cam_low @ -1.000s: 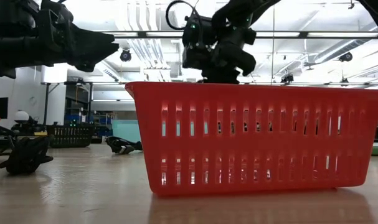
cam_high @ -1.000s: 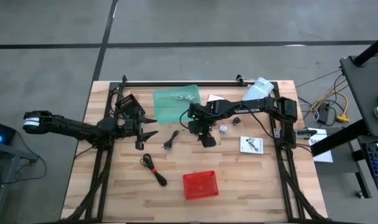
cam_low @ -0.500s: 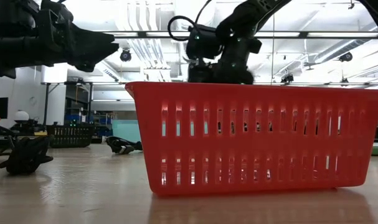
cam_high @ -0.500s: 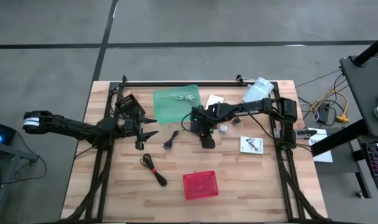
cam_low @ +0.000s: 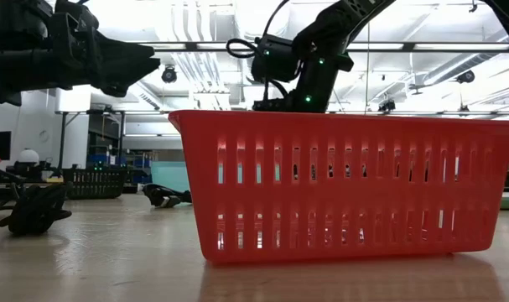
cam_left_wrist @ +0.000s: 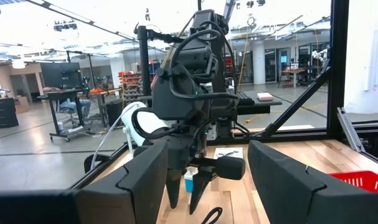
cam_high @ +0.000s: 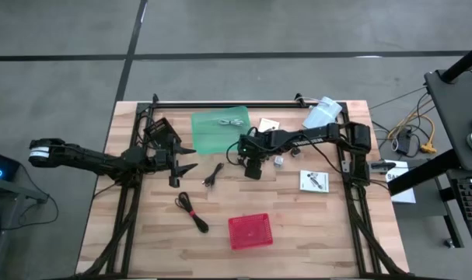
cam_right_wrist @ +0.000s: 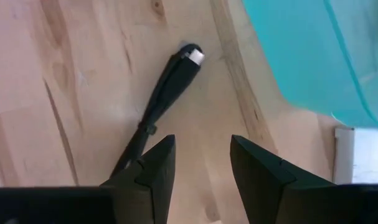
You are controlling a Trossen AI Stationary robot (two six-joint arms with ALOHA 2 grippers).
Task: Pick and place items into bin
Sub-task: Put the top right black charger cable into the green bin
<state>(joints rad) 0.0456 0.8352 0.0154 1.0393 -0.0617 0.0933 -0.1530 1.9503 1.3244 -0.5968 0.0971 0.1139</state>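
The red bin stands near the table's near edge and fills the low view. A thin black cable lies on the wood between the arms. My right gripper hangs open just right of it, pointing down. In the right wrist view the cable's plug end lies ahead of the open fingers, and its cord runs past one finger. A second black cable lies left of the bin. A white card and a small silver part lie to the right. My left gripper waits open, above the table at the left.
A green sheet with a white cable on it lies at the far side; its teal corner shows in the right wrist view. Another card and a white cylinder sit far right. Black frame rails run along both sides.
My right gripper has drawn a little toward the table's left and far side, nearer the thin black cable, and has tipped to point downward behind the bin. The left arm and the things on the table have kept still.
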